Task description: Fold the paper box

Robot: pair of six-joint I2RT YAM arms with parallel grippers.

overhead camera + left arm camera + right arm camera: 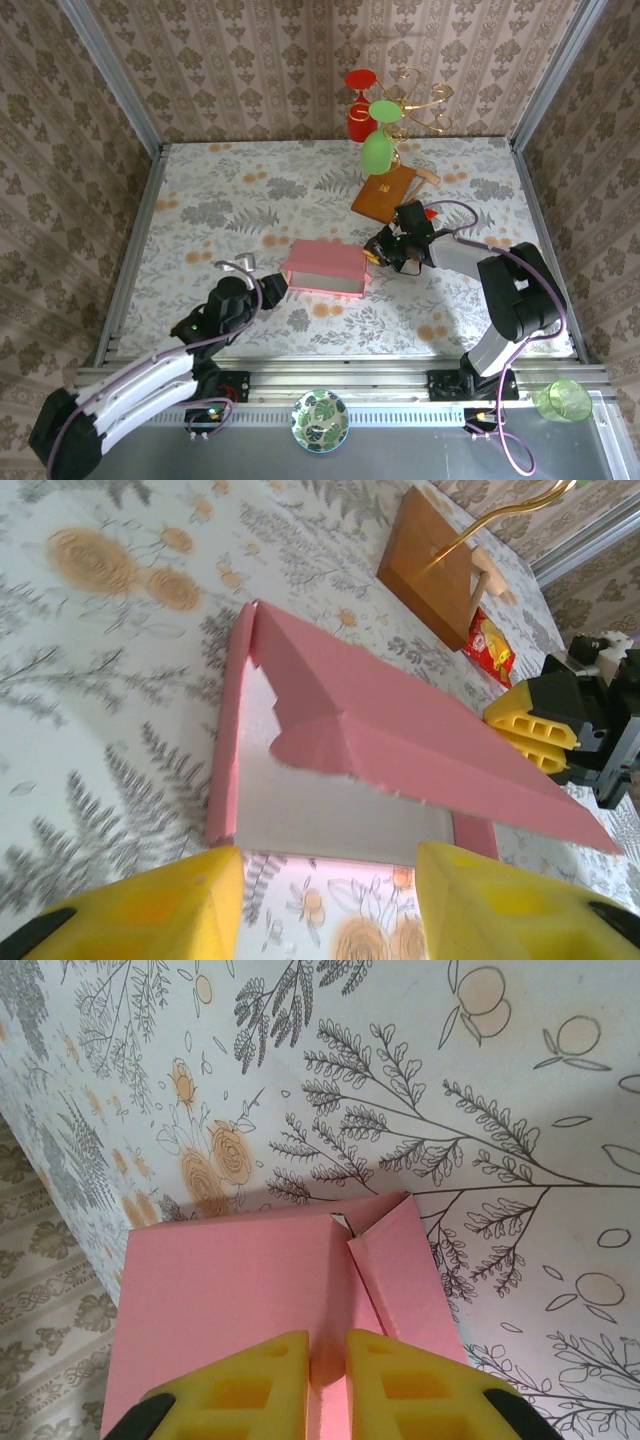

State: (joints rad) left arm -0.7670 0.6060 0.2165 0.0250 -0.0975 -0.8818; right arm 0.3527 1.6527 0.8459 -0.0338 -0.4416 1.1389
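Floral table (200, 200), paper box (325, 266) lengthwise L-R, R claw (374, 254) pinching it, L claw (272, 289) released.

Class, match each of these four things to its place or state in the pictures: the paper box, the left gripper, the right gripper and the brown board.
Things:
1. paper box
2. left gripper
3. right gripper
4. brown board

Places or states:
A. pinching pink cardboard
B. farthest back of the four
C. lying between the two grippers
D. jaws apart, nothing between them

Pairs: 1-C, 2-D, 3-A, 4-B
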